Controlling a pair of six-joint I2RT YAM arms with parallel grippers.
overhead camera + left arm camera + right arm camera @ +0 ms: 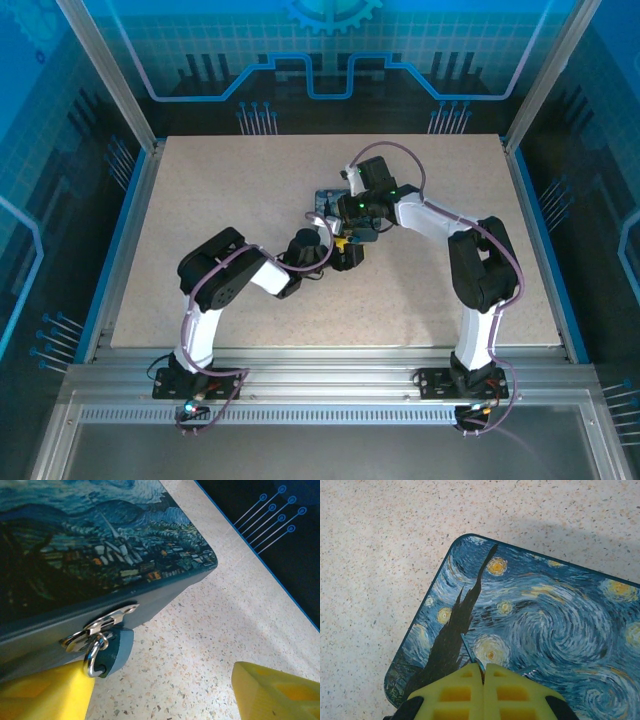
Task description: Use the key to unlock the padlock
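Note:
The small bluish padlock [114, 647] hangs by its silver shackle from the hasp [107, 620] on the front of the painted night-sky tin [100, 545]. My left gripper [160, 682] is open; its left yellow finger [50, 695] lies right beside the padlock's shackle, and the right finger stands far off over bare table. My right gripper [484, 669] hovers over the tin's lid [545, 615] and is shut on the key [469, 650], whose thin blade sticks out past the fingertips. In the top view both grippers meet at the tin [326, 200] mid-table.
The speckled beige table [250, 200] surrounds the tin, with open room to the left and front. Blue-edged enclosure walls [130, 190] border the table. A dark panel [280, 540] lies beyond the table edge in the left wrist view.

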